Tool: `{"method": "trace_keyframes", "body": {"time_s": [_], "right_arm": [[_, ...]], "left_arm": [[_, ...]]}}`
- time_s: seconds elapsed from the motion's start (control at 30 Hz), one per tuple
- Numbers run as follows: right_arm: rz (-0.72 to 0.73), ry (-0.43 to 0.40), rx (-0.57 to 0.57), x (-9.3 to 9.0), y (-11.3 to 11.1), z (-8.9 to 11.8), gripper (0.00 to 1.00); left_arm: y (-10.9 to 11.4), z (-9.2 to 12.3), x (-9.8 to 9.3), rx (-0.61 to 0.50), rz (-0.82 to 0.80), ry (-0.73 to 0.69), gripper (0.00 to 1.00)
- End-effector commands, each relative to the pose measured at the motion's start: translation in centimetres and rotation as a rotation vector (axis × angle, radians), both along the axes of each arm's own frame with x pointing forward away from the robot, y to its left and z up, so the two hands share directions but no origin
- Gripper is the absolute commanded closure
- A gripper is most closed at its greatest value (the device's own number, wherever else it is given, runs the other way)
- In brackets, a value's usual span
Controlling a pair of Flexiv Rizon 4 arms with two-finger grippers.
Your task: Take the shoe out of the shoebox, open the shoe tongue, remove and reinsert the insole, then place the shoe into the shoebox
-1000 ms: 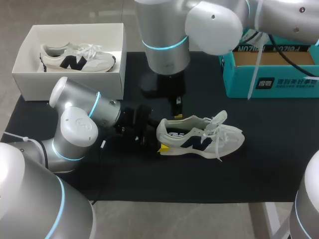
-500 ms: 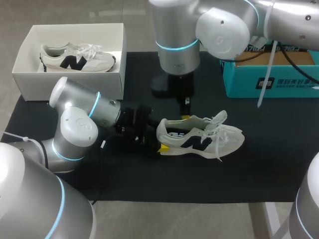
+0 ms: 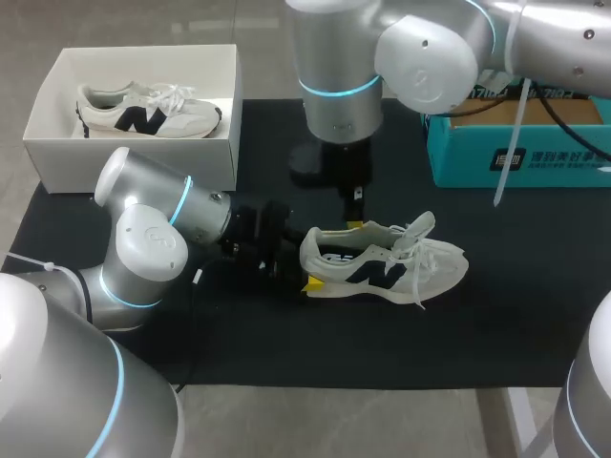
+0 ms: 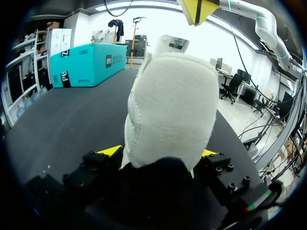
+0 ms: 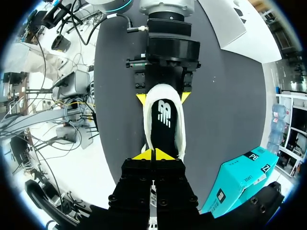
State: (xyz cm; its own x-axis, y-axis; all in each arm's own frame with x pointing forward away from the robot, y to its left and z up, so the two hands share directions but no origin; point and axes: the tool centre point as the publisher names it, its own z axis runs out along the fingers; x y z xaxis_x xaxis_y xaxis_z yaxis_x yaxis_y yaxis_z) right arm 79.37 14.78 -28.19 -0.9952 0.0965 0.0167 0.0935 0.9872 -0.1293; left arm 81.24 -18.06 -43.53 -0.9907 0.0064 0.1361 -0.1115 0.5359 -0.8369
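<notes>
A white sneaker (image 3: 387,262) with a dark logo lies on its sole on the black mat (image 3: 496,315), toe to the right. My left gripper (image 3: 304,269) is shut on its heel (image 4: 170,110), with one yellow tip against each side. In the right wrist view the same gripper (image 5: 163,97) flanks the heel, and the dark insole (image 5: 164,120) shows inside the shoe's opening. My right gripper (image 3: 355,219) hangs just over the shoe's collar, its yellow tips (image 5: 154,154) shut together. I see nothing between them. It also shows high above the heel (image 4: 196,9).
A white shoebox (image 3: 52,129) at the back left holds a second sneaker (image 3: 148,110). A teal box (image 3: 516,157) stands at the back right, open at the top. Bare mat lies in front of and to the right of the shoe.
My right arm shifted a little to the right above the shoe, then held still. The left arm and the shoe have not moved.
</notes>
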Motion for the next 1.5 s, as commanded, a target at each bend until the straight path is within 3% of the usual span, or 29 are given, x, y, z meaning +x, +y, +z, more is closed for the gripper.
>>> {"method": "trace_keyframes", "body": {"time_s": [0.03,0.5,1.07,1.5], "right_arm": [[0.004,0.000,0.007,0.2,-0.2,-0.5,1.00],[0.000,-0.006,0.001,1.0,0.1,-1.0,1.00],[-0.058,-0.112,0.021,1.6,-1.7,-6.0,1.00],[-0.060,-0.047,-0.003,3.1,-3.3,-8.6,1.00]], "left_arm": [[-0.2,-0.6,0.2,0.002,0.000,0.001,1.00],[-0.2,-0.6,0.2,0.002,0.000,0.001,1.00],[-0.2,-0.6,0.2,0.002,0.000,0.001,1.00],[-0.2,-0.6,0.2,0.002,0.000,0.001,1.00]]}}
